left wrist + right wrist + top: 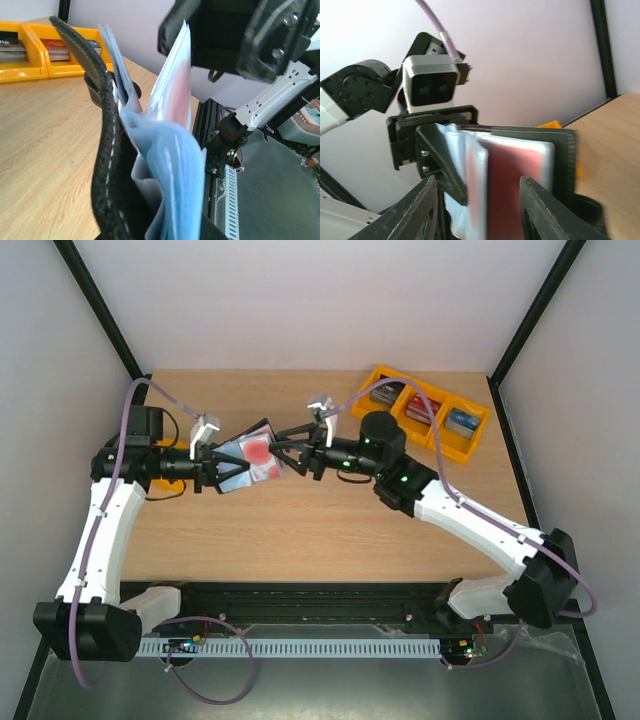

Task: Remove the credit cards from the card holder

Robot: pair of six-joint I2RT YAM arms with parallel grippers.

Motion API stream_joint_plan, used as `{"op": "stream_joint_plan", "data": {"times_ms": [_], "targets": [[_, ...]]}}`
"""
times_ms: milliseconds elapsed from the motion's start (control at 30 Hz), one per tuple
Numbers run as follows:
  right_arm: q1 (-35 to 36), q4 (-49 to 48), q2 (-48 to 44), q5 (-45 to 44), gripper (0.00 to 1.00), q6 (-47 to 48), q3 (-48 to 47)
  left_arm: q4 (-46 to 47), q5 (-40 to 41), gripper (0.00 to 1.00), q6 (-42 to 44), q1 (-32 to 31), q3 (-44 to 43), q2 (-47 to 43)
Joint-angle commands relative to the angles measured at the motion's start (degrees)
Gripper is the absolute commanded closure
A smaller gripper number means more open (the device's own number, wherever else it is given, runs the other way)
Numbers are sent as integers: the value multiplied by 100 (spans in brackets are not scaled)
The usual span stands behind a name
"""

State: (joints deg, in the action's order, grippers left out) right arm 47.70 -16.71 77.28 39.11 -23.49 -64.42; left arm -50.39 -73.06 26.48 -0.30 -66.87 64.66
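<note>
Wooden table [330,530], left arm [110,520] extended inward — left gripper [220,477] clamps card holder [107,170]

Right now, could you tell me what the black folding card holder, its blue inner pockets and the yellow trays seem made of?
Black folding card holder: matte grained leather or imitation, white stitching showing. Pale blue pockets: soft translucent plastic, creased and glossy. Yellow trays: probably rigid moulded plastic, smooth-walled.

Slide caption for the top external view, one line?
Mid-table, the left gripper clamps the open card holder while the right gripper, fingers apart, is at its red-blotched credit card.
</note>
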Motion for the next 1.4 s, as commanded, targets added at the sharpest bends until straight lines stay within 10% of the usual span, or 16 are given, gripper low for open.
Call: {"op": "stream_joint_plan", "data": {"times_ms": [0, 167, 367, 767, 1367], "targets": [[-283, 560, -400, 193, 55, 646, 78, -598, -19, 98, 840, 30, -376, -85], [-361, 632, -622, 2038, 43, 1295, 103, -831, 133, 98, 1139, 23, -476, -69], [-358, 1540, -522, 170, 52, 1788, -187, -1296, 54, 98, 1618, -6, -687, -59], [-363, 1535, -291, 370, 25, 1861, -354, -1425, 20, 98, 1764, -32, -731, -50], [-358, 1636, -39, 159, 24, 1932, -522, -1608, -17, 98, 1992, -58, -762, -56]]}}
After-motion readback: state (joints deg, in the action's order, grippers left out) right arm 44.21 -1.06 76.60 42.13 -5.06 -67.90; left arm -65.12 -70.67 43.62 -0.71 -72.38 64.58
